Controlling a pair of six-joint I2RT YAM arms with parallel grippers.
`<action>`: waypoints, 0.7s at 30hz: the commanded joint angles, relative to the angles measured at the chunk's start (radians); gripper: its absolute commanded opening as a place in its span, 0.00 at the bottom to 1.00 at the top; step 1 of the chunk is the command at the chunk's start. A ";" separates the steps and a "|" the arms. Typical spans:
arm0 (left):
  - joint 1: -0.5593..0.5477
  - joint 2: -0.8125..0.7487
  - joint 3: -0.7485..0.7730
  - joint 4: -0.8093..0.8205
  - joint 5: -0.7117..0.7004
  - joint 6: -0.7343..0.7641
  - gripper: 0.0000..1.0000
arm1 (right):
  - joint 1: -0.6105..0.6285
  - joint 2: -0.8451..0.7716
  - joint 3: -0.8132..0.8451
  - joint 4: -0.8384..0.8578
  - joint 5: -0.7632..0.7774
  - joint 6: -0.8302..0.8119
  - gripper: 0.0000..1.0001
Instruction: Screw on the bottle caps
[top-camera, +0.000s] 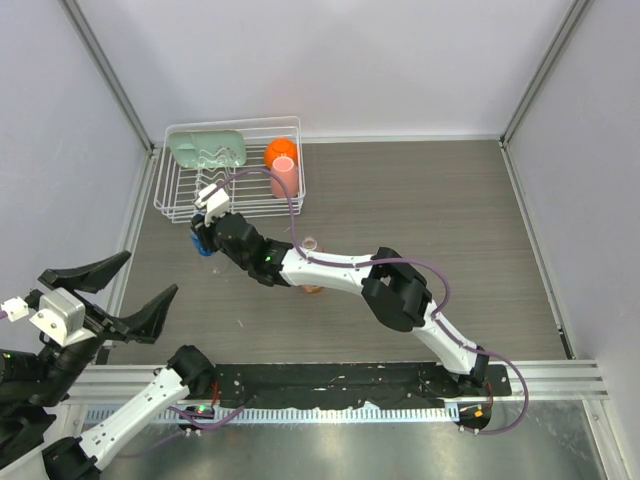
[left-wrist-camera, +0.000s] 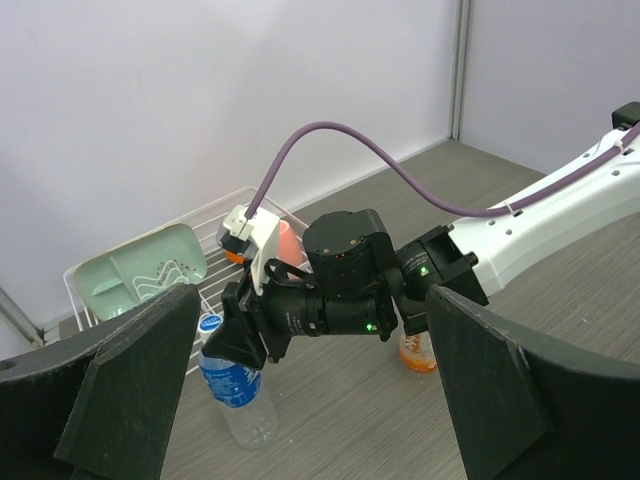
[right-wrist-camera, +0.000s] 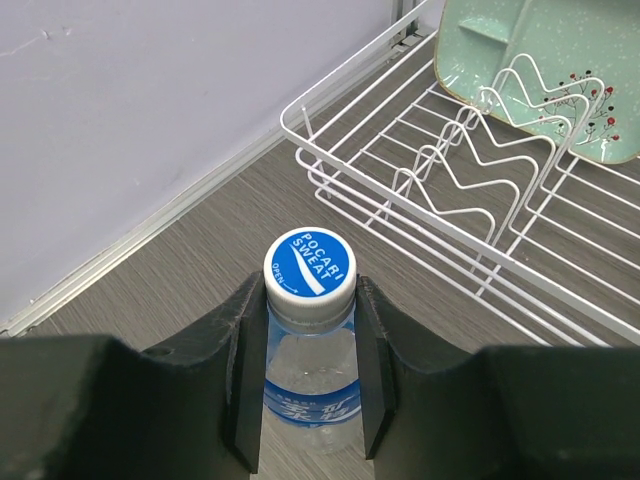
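Beside rack, right claw clasping bottle

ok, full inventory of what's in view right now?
dish rack: 1, white wire, far left of the table
divided plate: 1, pale green, in the rack
orange cup: 1, orange, right end of the rack
pink cup: 1, pink, in the rack beside the orange cup
blue-label bottle: 1, clear, upright in front of the rack
blue-and-white cap: 1, sitting on that bottle
orange bottle: 1, orange drink, mid-table, mostly hidden by the right arm; cap cannot be told
table: 1, dark wood grain
left hand: 1, black, open and empty, near left corner
right hand: 1, black, around the bottle just below the blue-and-white cap
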 joint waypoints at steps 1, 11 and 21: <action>0.006 0.022 -0.004 0.043 0.007 -0.006 1.00 | -0.002 -0.008 0.019 -0.071 -0.028 0.007 0.41; 0.010 0.016 -0.023 0.063 -0.002 -0.004 1.00 | 0.016 -0.036 0.000 -0.093 -0.050 -0.060 0.48; 0.015 0.014 -0.020 0.066 -0.008 0.000 1.00 | 0.018 -0.048 0.011 -0.104 -0.044 -0.051 0.61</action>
